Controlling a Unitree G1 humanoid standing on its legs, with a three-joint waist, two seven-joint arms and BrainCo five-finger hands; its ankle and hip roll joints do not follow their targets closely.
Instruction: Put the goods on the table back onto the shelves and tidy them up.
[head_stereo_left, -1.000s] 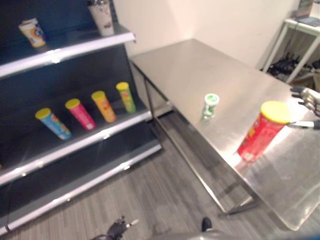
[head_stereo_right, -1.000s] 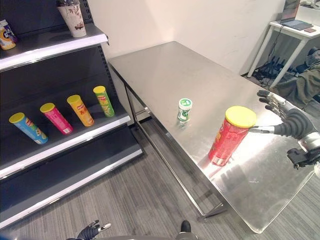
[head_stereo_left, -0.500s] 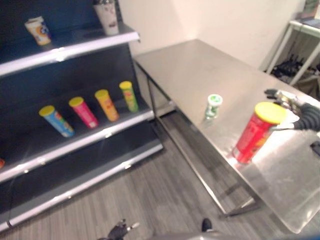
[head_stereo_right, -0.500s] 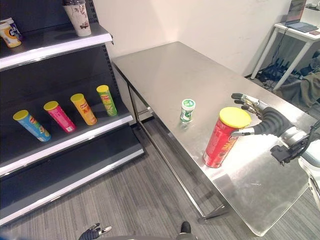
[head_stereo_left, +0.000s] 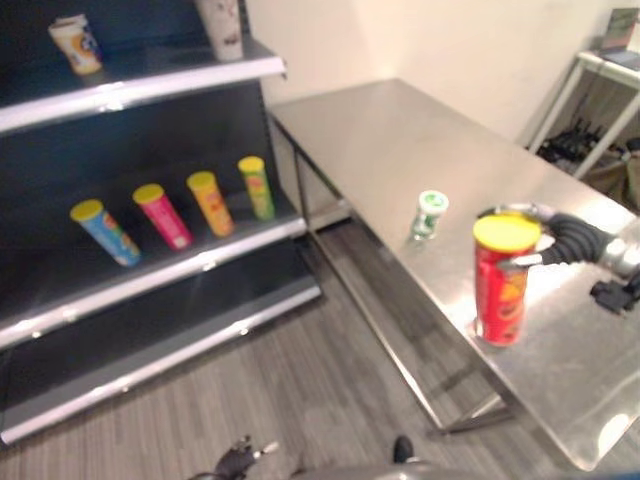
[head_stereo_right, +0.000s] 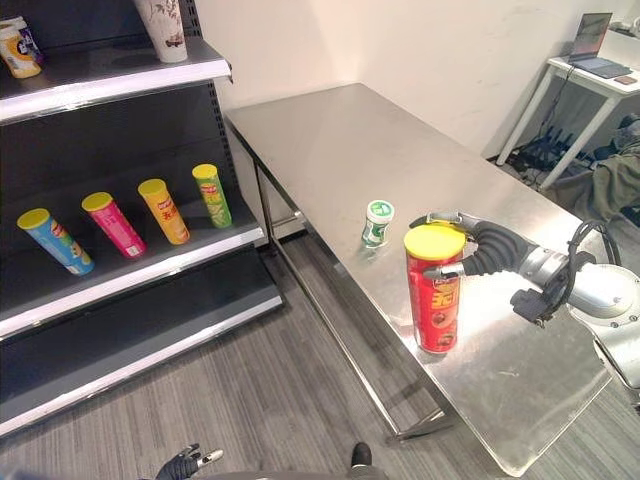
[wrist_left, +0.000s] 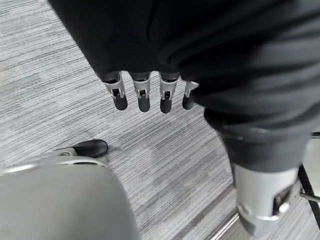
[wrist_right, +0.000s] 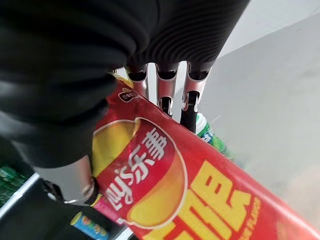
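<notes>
— Can (head_stereo_right: 436, 290) first: where does it stand?

— On the table (head_stereo_right: 330, 140), close to the edge that faces the shelves (head_stereo_right: 120, 85), its top leaning toward them and the yellow lid on top. The small green tub (head_stereo_right: 377, 222) stands just beside the can, on the side nearer the wall.

— And the right hand (head_stereo_right: 462, 246) against the can?

— Right at the can's upper part, under the lid. The fingers reach round the far side, the thumb comes across the near side — so the can sits in the fork between them. In the right wrist view the fingers (wrist_right: 165, 92) lie along the red wall of the can and look fairly straight. I judge the hand to be cupping the can, not yet clamped on it.

— Which hand is nearer?

— The right, by far. The left hand (wrist_left: 150, 92) hangs over the floor well away from the can, fingers relaxed, nothing in it.

— So what does the grasp turn on?

— The hand comes at the can sideways, across its long axis. Since it holds high, I'd expect the can to tip further toward the shelves if the fingers push before the thumb closes.

— Where should it go?

— Probably the row of cans (head_stereo_right: 140, 215), left of the can, on the middle shelf.
</notes>
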